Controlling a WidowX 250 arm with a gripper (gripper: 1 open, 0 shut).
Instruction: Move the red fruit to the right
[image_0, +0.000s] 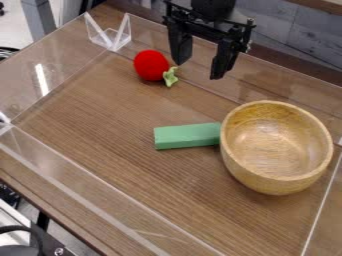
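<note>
The red fruit (151, 66), small and round with a little green leaf on its right side, lies on the wooden table near the back, left of centre. My black gripper (197, 64) hangs pointing down just to the right of the fruit, above the table. Its two fingers stand apart, open, with nothing between them. The left fingertip is close to the fruit's leaf; whether it touches I cannot tell.
A flat green rectangular block (186, 135) lies mid-table. A large wooden bowl (275, 171) sits at the right, beside the block. Clear plastic walls (60, 60) fence in the tabletop (107, 150) on all sides.
</note>
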